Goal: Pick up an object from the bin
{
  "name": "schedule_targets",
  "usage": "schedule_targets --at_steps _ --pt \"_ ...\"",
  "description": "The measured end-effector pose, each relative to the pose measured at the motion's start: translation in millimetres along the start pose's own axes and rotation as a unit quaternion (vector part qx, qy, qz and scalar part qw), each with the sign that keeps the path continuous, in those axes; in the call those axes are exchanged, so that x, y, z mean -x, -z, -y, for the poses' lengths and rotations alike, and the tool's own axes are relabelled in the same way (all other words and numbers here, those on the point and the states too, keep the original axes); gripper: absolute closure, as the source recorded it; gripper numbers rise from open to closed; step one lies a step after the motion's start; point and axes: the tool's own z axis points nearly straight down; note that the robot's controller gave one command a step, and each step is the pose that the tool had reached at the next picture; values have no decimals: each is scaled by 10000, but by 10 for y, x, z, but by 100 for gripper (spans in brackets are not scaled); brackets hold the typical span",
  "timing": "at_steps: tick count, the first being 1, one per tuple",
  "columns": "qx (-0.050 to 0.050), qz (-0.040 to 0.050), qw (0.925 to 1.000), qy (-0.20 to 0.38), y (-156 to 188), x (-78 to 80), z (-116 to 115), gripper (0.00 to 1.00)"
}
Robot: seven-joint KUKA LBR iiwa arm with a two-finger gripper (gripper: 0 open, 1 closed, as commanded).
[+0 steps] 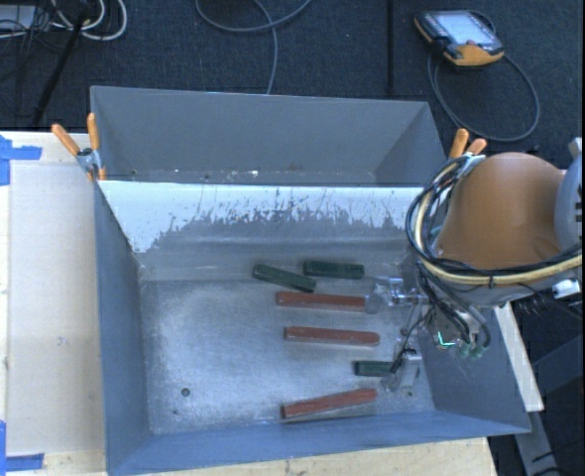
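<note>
near brown bar [329,403]: reddish-brown, lies flat on the bin floor at the near side, its right end tilted slightly farther.
short dark green block [373,368]: just beyond that bar's right end, touching or just beside the gripper's nearer fingertip - which of the two cannot be told.
middle brown bar [330,336]: level across the floor, its right end just left of the gap between the fingers.
far brown bar [320,301]: its right end meets the farther fingertip.
two dark green bars [284,278]: farthest of the set, side by side, the left one overlapping the far brown bar's left end.
gripper [398,327]: low at the right of the bin, fingers spread wide apart - nothing seen between them.
orange cover [496,211]: on the wrist above, ringed by cables [426,236].
bin [124,365]: grey metal, sloped walls.
</note>
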Motion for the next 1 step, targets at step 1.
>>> schedule_targets --at_steps 1 --pt "-3 41 10000 9 40 16 -2 0"
